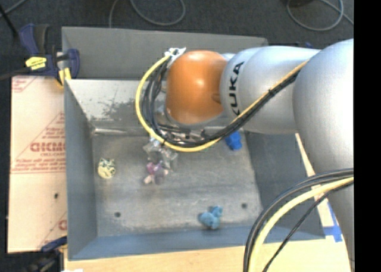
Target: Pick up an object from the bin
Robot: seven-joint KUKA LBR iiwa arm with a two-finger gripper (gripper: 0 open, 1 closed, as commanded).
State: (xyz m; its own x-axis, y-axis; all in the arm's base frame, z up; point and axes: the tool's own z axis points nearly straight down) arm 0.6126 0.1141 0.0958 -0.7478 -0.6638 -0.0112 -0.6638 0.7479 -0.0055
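My gripper (pixel 159 156) reaches down from under the orange cover to the middle of the bin floor. Right at its tip lies a small purple and white thing (pixel 155 171), touching or nearly touching the metal fingers. Whether it sits between them I cannot make out. A small pale yellow-green thing (pixel 106 168) lies to the left on the floor. A blue thing (pixel 233 141) peeks out from under the arm at the right.
Another light blue lumpy thing (pixel 210 217) rests near the bin's front wall. The arm and its cables cover the back right of the bin. The floor's left and front parts are grey metal.
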